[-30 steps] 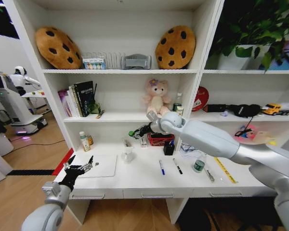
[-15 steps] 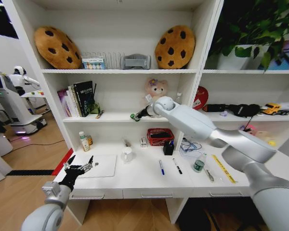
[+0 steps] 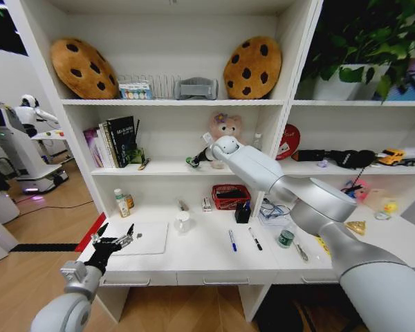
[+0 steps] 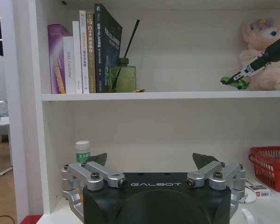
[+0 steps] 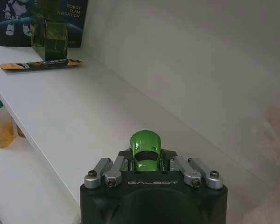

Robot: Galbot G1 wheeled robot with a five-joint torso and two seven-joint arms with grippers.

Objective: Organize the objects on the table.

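My right gripper [image 3: 192,162] is shut on the tiny green toy car [image 5: 145,144], holding it just over the middle shelf board [image 3: 166,168], left of the pink teddy bear [image 3: 225,128]. In the left wrist view the car [image 4: 236,83] hangs at the shelf's level. My left gripper [image 3: 114,239] stands open and holds nothing, at the front left of the white table [image 3: 207,261], by the silver laptop [image 3: 144,238]. A blue pen [image 3: 232,240], a black pen [image 3: 254,238] and a small bottle [image 3: 286,238] lie on the table.
Books [image 3: 114,142] and a green diffuser bottle [image 3: 137,155] stand at the shelf's left end. A red basket [image 3: 229,196], a white cup [image 3: 183,221] and a bottle [image 3: 121,203] stand at the back of the table. Another robot [image 3: 14,145] is far left.
My right arm has lifted the green car from above the table up to the middle shelf and carried it forward, to the left of the teddy bear. The left arm has not moved.
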